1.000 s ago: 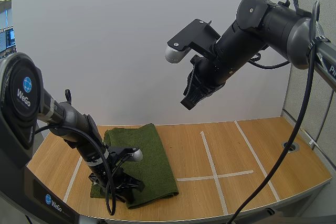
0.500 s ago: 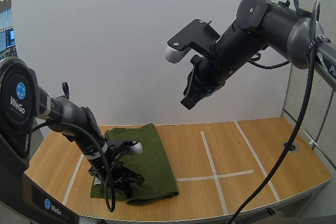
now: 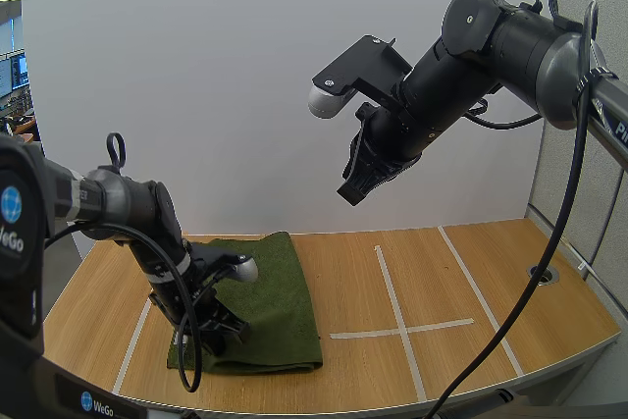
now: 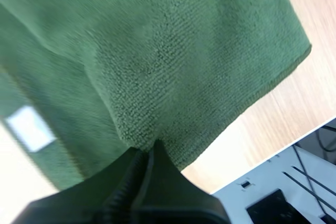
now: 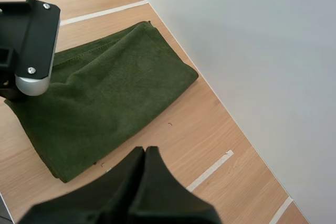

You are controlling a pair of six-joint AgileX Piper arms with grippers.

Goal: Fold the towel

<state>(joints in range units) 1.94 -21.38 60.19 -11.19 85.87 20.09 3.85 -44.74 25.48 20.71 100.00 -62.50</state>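
A dark green towel (image 3: 280, 291) lies folded on the left part of the wooden table (image 3: 471, 282). My left gripper (image 3: 209, 333) is low over the towel's near left part. In the left wrist view its fingers lie together with a ridge of towel (image 4: 184, 51) pinched at their tips (image 4: 146, 155). A white label (image 4: 29, 127) shows on the cloth beside them. My right gripper (image 3: 355, 186) hangs high above the table's middle, shut on nothing. From there its dark wedge (image 5: 145, 157) points down at the towel (image 5: 105, 98).
White tape lines (image 3: 392, 306) cross the table to the right of the towel. A round hole (image 3: 540, 271) sits near the table's right edge. The table's front edge (image 4: 262, 156) runs close to the towel's near side.
My left arm has swung left and back, dragging the towel's near edge with it; that edge now lies flatter and straighter. The right arm has not moved.
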